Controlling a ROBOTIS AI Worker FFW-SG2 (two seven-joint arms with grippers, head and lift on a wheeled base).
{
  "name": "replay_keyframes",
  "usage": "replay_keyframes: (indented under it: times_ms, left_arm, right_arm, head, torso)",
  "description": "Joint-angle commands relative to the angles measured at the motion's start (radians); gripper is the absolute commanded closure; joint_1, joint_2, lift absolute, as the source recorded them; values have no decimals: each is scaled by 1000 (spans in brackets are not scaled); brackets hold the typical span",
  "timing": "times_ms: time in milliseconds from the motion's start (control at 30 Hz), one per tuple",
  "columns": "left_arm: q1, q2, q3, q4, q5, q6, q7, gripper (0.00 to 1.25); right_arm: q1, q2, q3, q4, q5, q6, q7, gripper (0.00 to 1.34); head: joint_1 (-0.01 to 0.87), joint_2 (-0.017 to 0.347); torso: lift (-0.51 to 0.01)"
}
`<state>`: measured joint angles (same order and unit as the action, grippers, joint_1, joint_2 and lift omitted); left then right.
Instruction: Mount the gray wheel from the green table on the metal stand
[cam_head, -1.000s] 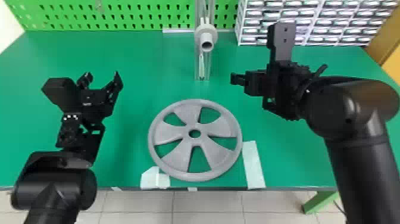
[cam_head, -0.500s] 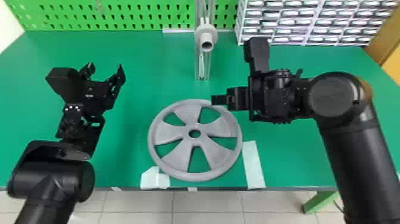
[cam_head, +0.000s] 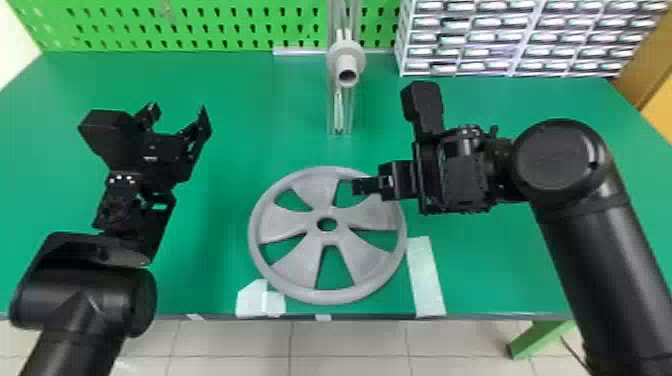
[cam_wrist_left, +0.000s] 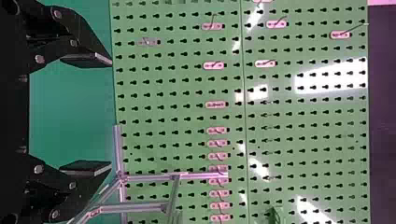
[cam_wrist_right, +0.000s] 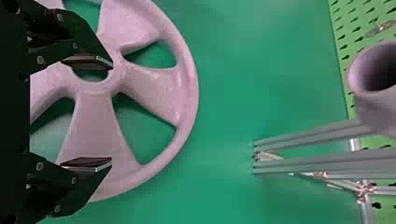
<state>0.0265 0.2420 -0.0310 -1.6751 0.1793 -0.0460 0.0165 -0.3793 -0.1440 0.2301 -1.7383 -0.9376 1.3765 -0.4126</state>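
Note:
In the head view the gray wheel (cam_head: 327, 235) lies flat on the green table (cam_head: 225, 250). Behind it rises the metal stand (cam_head: 340, 110) with a gray hub (cam_head: 346, 57). My right gripper (cam_head: 362, 186) is over the wheel's back right part. In the right wrist view that gripper (cam_wrist_right: 88, 113) is open, its fingers apart above the wheel (cam_wrist_right: 91, 135) with nothing between them; the stand's hub (cam_wrist_right: 373, 84) is farther off. My left gripper (cam_head: 180, 117) stands over the table's left side, and in the left wrist view the same gripper (cam_wrist_left: 88, 114) is open and holds nothing.
White tape pieces (cam_head: 426, 277) lie by the wheel near the table's front edge (cam_head: 480, 316). A green pegboard (cam_head: 200, 25) runs along the back, with a rack of small drawers (cam_head: 520, 37) at the back right.
My right arm has moved left and toward the front, from beside the stand to over the wheel. The left gripper has shifted slightly. The wheel has stayed put.

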Motion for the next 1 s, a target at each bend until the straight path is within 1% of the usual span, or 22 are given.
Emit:
replay_keyframes:
  times_ms: [0, 167, 333, 567, 733, 967]
  left_arm:
    - [-2, 3, -1, 0, 0, 2, 0, 472]
    - [-7, 8, -9, 0, -3, 8, 0, 473]
    - [-13, 19, -18, 0, -4, 15, 0, 473]
    - [-23, 33, -35, 0, -4, 25, 0, 473]
    - [-25, 40, -41, 0, -3, 28, 0, 473]
    - [-30, 45, -43, -3, -3, 29, 0, 473]
  right_arm:
    - [0, -20, 0, 13, -15, 15, 0, 524]
    - [16, -39, -2, 13, -38, 19, -6, 524]
    - [26, -62, -11, 10, -136, 19, -81, 524]
    - [42, -85, -15, 10, -194, 27, -115, 524]
    - [59, -88, -29, 10, -224, 30, -143, 524]
    - [66, -94, -31, 10, -231, 36, -155, 524]
  head:
    - [867, 52]
    - [867, 52]
    - [867, 52]
    - [867, 52]
    - [867, 52]
    - [867, 52]
  torso:
    - [-100]
    - [-100]
    - [-100]
    - [-100]
    - [-100]
    - [-100]
